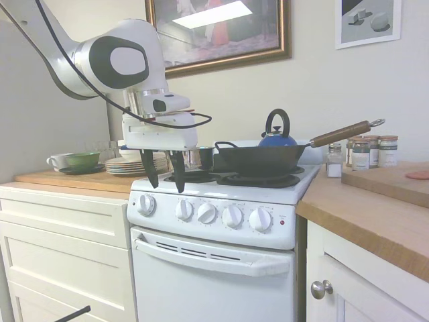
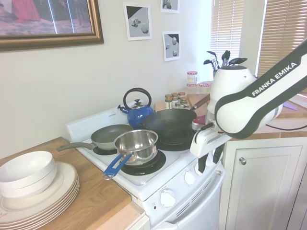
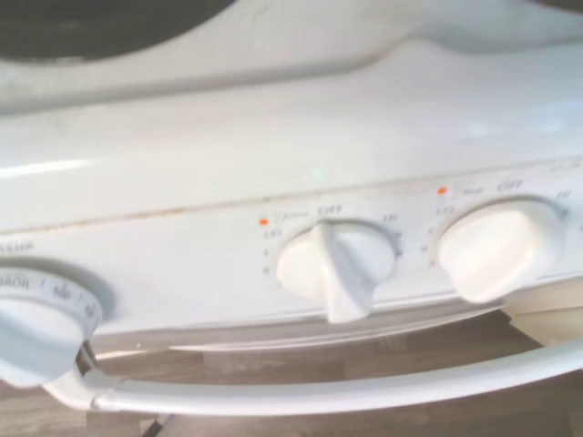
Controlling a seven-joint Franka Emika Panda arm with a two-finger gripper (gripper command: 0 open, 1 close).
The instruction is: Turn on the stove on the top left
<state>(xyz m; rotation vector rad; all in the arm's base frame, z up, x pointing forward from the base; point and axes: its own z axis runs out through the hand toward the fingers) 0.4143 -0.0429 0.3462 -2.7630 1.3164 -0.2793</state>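
- Gripper (image 1: 163,176) hangs with its two dark fingers (image 1: 177,176) pointing down and spread apart, with nothing between them; it is open.
- It is above the front edge of the stove (image 1: 201,268), over the gap between the first knob (image 1: 146,204) at the left end of the panel and the second knob (image 1: 184,209). The fingertips end just above the panel and touch no knob.
- In the second exterior view the gripper (image 2: 207,157) is also at the front edge of the cooktop, near the knobs on that side.
- White stove stands between a white cabinet with a wooden counter (image 1: 67,180) on one side and another wooden counter (image 1: 375,215) on the other. It has five round white knobs in a row, a small red light (image 1: 282,222) at the right end of the panel and a white oven-door handle (image 1: 208,255) below.
- On the burners are a black wok (image 1: 261,159) with a wooden handle, a blue kettle (image 1: 277,137), a steel saucepan (image 2: 136,143) with a blue handle and a grey frying pan (image 2: 109,136).
- Wrist view shows the panel from close: one knob (image 3: 335,264) with its ridge pointing to the OFF mark, a second one (image 3: 499,248) beside it, and part of a larger knob (image 3: 36,328) marked BROIL.
- A stack of plates (image 2: 43,196) with a white bowl (image 2: 26,172) is on the counter next to the stove; spice jars (image 1: 369,151) stand on the other counter.
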